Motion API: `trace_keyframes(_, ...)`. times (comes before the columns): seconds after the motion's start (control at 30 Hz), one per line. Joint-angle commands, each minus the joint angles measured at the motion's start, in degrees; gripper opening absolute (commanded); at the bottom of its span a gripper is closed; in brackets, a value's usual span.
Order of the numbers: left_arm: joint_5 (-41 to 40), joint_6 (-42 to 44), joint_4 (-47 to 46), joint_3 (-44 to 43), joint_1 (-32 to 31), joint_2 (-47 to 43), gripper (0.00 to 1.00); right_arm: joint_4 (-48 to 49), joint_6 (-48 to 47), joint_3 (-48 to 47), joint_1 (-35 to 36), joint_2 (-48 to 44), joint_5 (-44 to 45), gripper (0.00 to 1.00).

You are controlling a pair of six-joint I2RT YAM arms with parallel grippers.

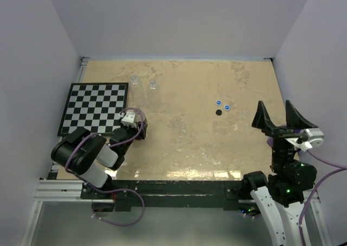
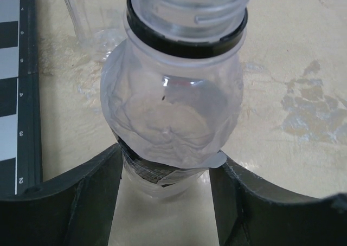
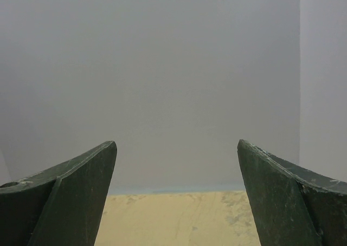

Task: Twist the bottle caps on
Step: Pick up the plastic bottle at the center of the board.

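The bottle (image 2: 171,105) sits right in the left pincer (image 2: 169,167), on the left side of the table (image 1: 190,148), just off the corner of the checkerboard (image 1: 95,108). Both fingers look pressed against its lower body, so I'd call that a pinch on the bottle.

It's thin, crinkly clear plastic, so my guess is it's super light, squashes easily and is a bit slick. Low on the body seems a decent place to hold it, since that leaves the threaded neck and its black ring (image 2: 187,40) free for a cap.

The caps (image 1: 221,107) lie well apart from it, over on the right half. The right pincer (image 1: 277,118) hangs up in the air, spread wide, with nothing in it.

Only the left wrist view shows the grip. From the top the arm hides that bottle, and I just see the other bottles (image 1: 153,84) standing further back. The caps show only from the top, and the right wrist view is mostly wall.
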State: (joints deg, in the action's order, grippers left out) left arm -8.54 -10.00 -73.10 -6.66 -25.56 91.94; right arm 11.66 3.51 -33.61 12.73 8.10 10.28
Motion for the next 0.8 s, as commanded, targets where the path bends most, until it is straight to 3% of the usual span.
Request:
trace_keyframes(0.0, 6.0, -2.8, -32.6, 3.1, 0.2, -7.4, 0.51, 0.7, 1.5, -1.6, 0.0, 2.4, -2.6, 0.99)
trace_keyframes(0.33, 19.8, -7.0, 7.7, -4.6, -2.8, -31.1, 0.51, -14.2, 9.8, -14.1, 0.0, 18.9, -10.1, 0.98)
trace_keyframes(0.53, 28.6, -9.1, 24.8, -13.0, -4.2, -33.1, 0.51, -20.7, 7.3, -22.1, 0.0, 29.8, -22.3, 0.99)
trace_keyframes(0.77, 33.9, -4.1, 51.9, -25.4, -7.0, -32.7, 0.51, -24.4, 5.9, -26.2, 0.4, 38.1, -32.3, 0.99)
